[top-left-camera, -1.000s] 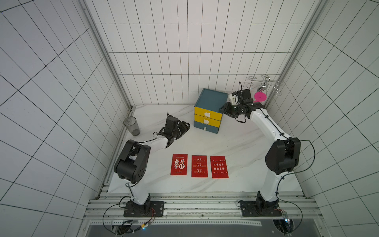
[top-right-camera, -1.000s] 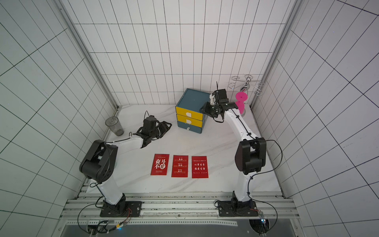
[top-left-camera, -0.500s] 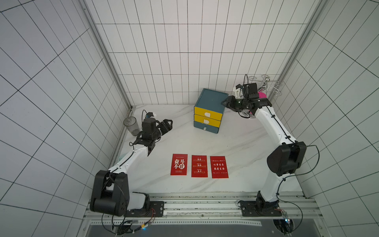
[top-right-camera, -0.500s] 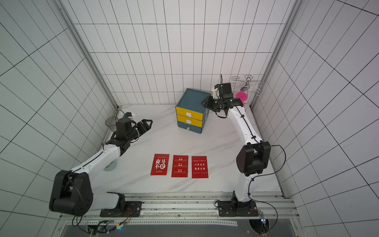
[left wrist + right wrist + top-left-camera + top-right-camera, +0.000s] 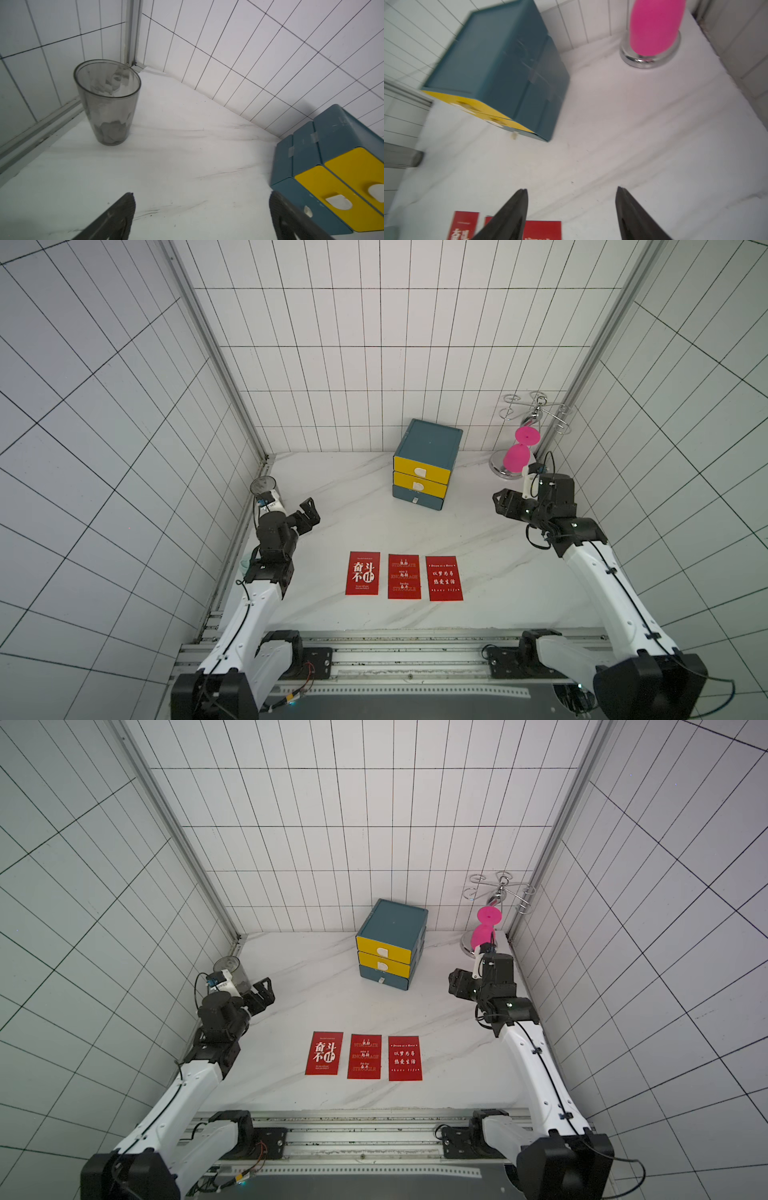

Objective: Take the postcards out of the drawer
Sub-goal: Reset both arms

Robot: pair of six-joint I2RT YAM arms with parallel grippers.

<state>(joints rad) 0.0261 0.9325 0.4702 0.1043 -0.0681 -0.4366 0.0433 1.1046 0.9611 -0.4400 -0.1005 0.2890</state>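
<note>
A robot lab cell: tiled walls (image 5: 374,344), marble tabletop (image 5: 353,510), two arms (image 5: 245,614) on an aluminium rail (image 5: 407,655).

Three red postcards (image 5: 404,576), printed with white characters, lie behind the tips of both my pincers. My left pincer (image 5: 309,509) and right pincer (image 5: 502,502) are black, on white arms (image 5: 598,585) with black joints. Ahead of the left pincer I see a smoky grey, see-through cup (image 5: 107,104). Ahead and between the pincers, the drawer unit (image 5: 428,443) is teal blue with two yellow drawer fronts (image 5: 436,468), one teal front below, and white handles (image 5: 419,470). Beyond the right pincer, a bright pink shape (image 5: 515,457) sits on a chrome stand (image 5: 652,62). The tabletop (image 5: 353,497) is white marble with faint grey veins; the walls (image 5: 374,344) are white tiles with dark grid lines.
</note>
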